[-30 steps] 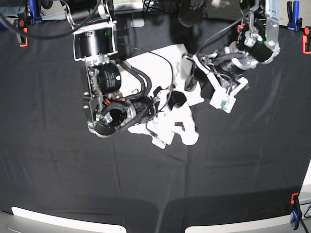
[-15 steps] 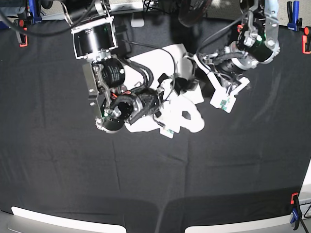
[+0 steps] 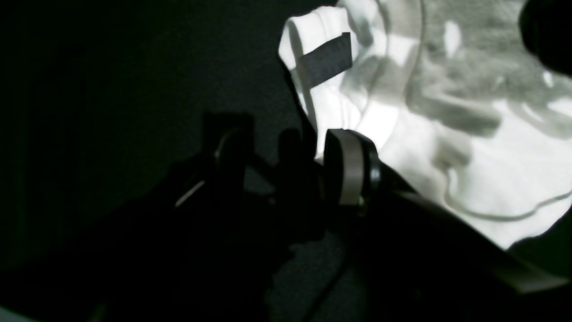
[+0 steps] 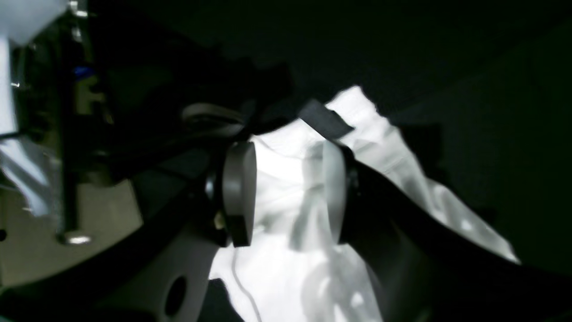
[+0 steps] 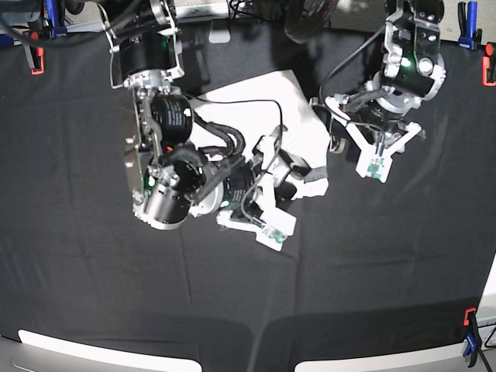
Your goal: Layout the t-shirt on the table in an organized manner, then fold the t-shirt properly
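The right gripper (image 5: 288,172), jaws spread over bunched cloth, had risen over the t-shirt (image 5: 263,97); left gripper (image 3: 286,165) jaws unclear; the shirt stayed crumpled on the surface (image 5: 93,294).

The right arm (image 5: 174,174) covers a big part of the shirt (image 5: 267,101) in the base view, so the shirt's shape there cannot be seen. No letters or pictures on the cloth can be made out. The right wrist view is blurry. In the left wrist view, one finger (image 3: 228,147) is lost in dark shadow, and the shirt runs off the top edge.
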Robot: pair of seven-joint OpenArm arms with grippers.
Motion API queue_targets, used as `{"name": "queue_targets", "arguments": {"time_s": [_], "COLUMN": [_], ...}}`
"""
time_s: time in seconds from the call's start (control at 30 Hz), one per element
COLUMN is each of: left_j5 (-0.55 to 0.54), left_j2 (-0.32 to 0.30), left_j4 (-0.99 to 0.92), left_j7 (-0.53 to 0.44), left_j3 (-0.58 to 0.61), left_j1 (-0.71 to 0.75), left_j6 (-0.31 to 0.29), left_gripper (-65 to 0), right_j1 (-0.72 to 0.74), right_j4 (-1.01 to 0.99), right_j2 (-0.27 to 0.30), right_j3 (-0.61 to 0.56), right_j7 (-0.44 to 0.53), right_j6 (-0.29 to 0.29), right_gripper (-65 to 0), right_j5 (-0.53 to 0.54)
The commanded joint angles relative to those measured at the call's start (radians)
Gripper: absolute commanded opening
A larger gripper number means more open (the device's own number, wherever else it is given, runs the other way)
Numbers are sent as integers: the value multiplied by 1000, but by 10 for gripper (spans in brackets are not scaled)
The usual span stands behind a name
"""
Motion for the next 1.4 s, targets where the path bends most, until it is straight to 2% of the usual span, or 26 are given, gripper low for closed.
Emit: {"name": "queue_targets", "arguments": {"time_s": [0.0, 0.17, 0.3, 0.43, 0.57, 0.67, 0.83, 0.93, 1.07, 1.17, 1.27, 1.37], "left_j5": [-1, 2, -2, 4, 143, 209, 193, 167, 269, 329, 406, 499], "left_j2": [0, 0, 0, -1, -1, -1, -2, -21, -64, -83, -87, -87], "left_j4": [20, 85, 195, 213, 140, 58, -37, -68, -109, -151, -188, -232], "left_j7": [-17, 47, 42, 2, -5, -3, -2, -10, -55, -123, -132, -132], "left_j3": [0, 31, 140, 303, 449, 539, 670, 675, 674, 673, 673, 660], "left_j1": [-8, -8, -7, 6, 11, 12, 11, 9, 8, 5, -13, -49], "left_j6": [8, -18, -61, -62, -68, -68, -68, -69, -58, 13, 67, 84], "left_gripper": [-383, -384, -384, -384, -384, -384, -384, -384, -384, -384, -384, -384], "right_j1": [25, 56, 122, 196, 263, 304, 349, 350, 344, 340, 328, 306], "right_j4": [18, 11, -19, -104, -273, -430, -667, -748, -772, -771, -771, -771], "right_j2": [2, 50, 92, 102, 102, 102, 102, 102, 102, 104, 116, 132], "right_j3": [2, 3, 45, 132, 184, 167, 95, 56, 33, 33, 33, 33], "right_j7": [27, 206, 294, 312, 299, 289, 313, 315, 277, 258, 257, 257], "right_j6": [9, 9, -85, -117, -122, -120, -62, -56, -56, -57, -59, -61], "right_gripper": [-406, -407, -407, -407, -408, -408, -408, -408, -408, -408, -408, -408], "right_j5": [-33, -281, -365, -368, -304, -283, -337, -372, -386, -386, -386, -385]}}
